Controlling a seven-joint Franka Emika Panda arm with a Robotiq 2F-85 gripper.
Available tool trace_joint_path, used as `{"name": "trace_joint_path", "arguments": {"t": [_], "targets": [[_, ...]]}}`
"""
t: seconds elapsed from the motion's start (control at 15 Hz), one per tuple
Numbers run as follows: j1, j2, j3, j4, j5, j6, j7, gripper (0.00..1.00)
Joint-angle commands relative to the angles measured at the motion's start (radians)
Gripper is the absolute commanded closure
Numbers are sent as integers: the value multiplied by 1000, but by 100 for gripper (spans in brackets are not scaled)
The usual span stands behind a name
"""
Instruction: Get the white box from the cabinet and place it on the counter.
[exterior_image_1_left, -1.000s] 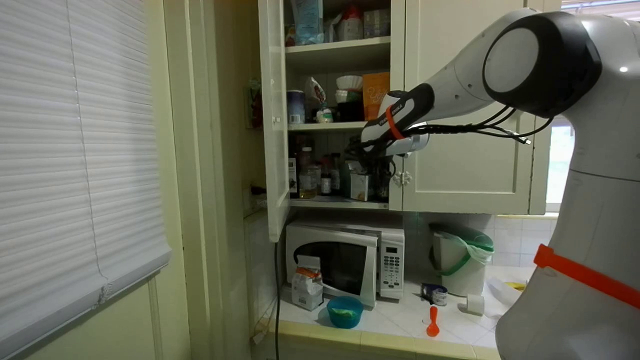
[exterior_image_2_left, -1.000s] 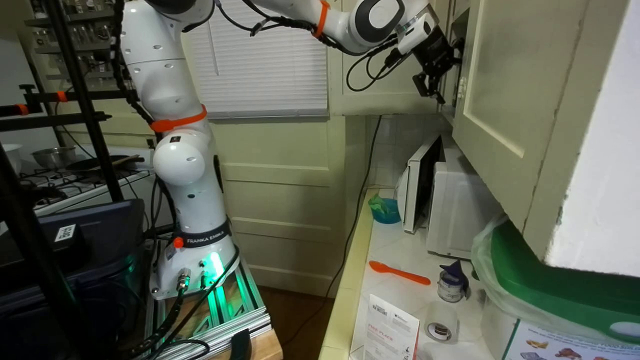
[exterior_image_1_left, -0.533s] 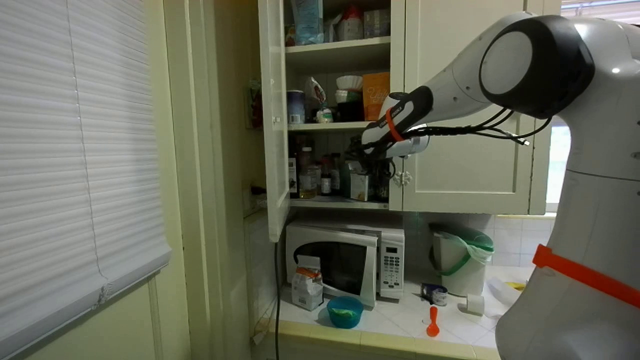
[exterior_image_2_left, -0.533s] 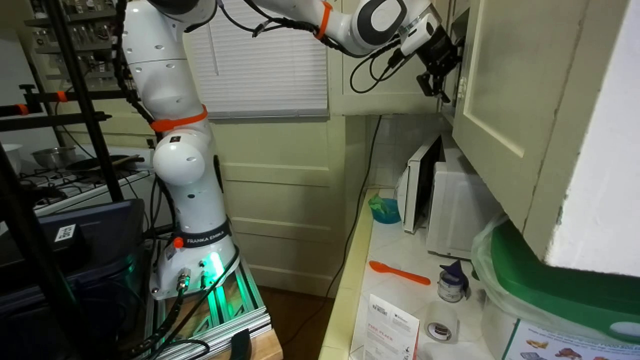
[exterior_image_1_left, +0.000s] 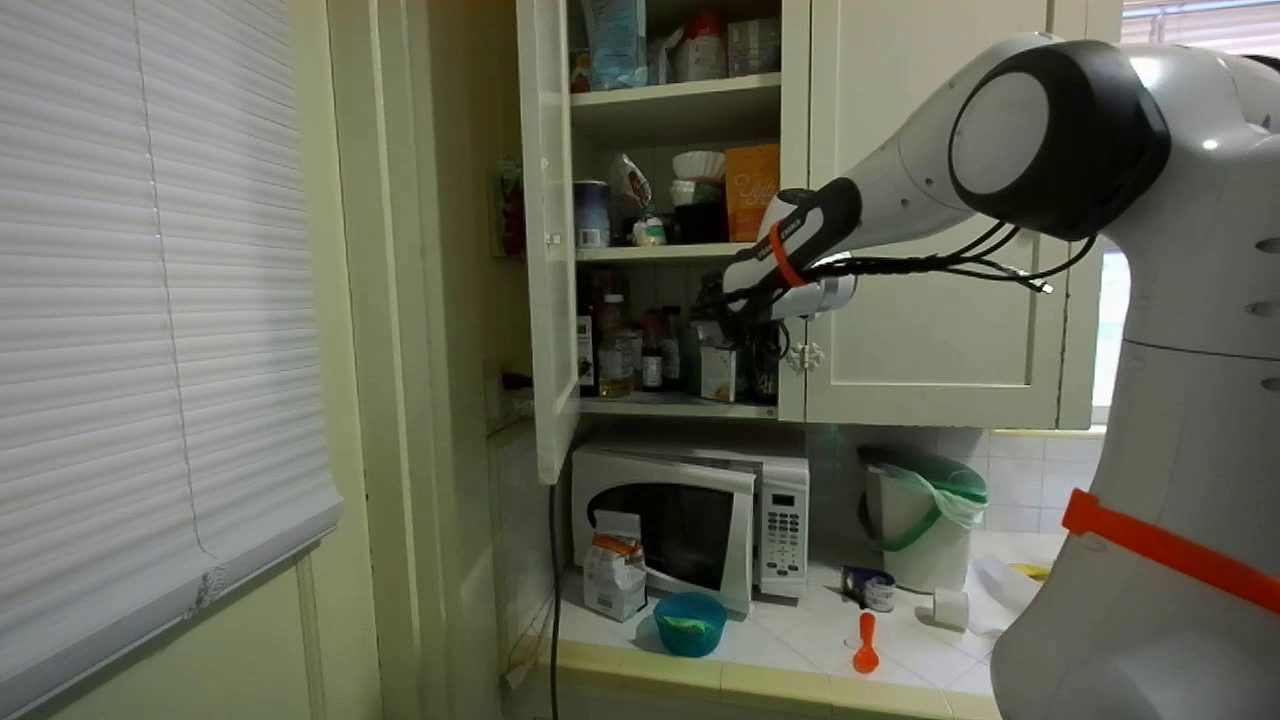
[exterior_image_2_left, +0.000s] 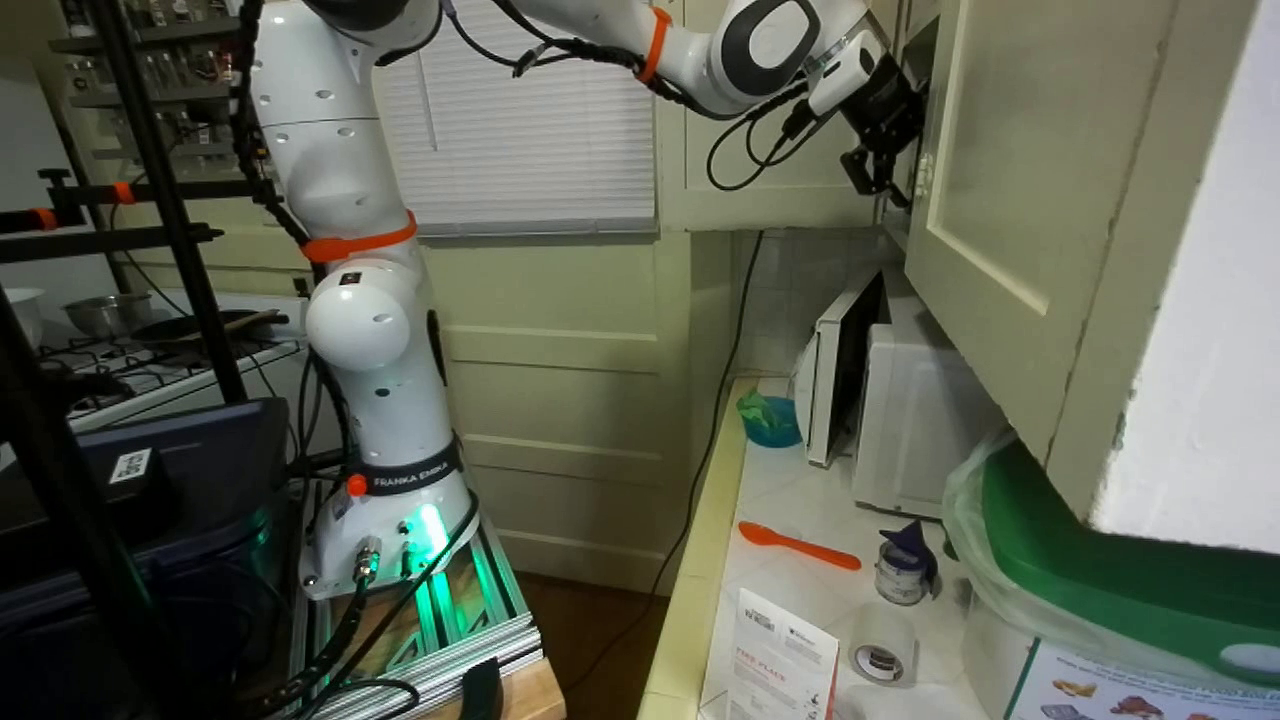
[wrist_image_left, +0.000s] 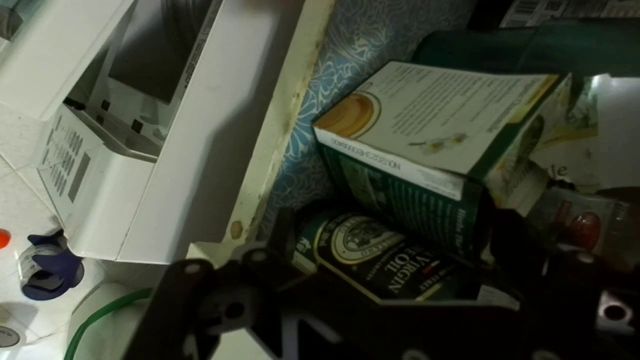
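White box (wrist_image_left: 425, 135) is stood upright on the lowest shelf (exterior_image_1_left: 650, 408) of the cabinet (exterior_image_1_left: 930, 340), above the back edge of the counter (exterior_image_1_left: 790, 640). In the wrist view the gripper (wrist_image_left: 395, 225) is spread wide, with nothing held. Olive oil (wrist_image_left: 385, 255) is crowded just beside the box, so it could be knocked over or pinched too if the approach is made askew. If only a corner is caught, the box could be dropped onto the microwave door (exterior_image_1_left: 690, 525), ajar below, or even tipped past the counter's front edge, near which the bowl (exterior_image_1_left: 690, 643) could be struck.
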Motion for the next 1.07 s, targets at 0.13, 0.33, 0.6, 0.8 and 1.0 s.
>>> {"name": "trace_joint_path", "arguments": {"t": [0.13,0.33,0.6,0.8,1.0], "targets": [[1,24,-2,20,15,-31,-4,0],[2,29,-2,33,13,-85,-5,0],[4,46,-4,65,12,-134,-4,0],[8,70,-7,96,23,-157,-17,0],[12,115,-10,136,26,-176,-36,8]]}}
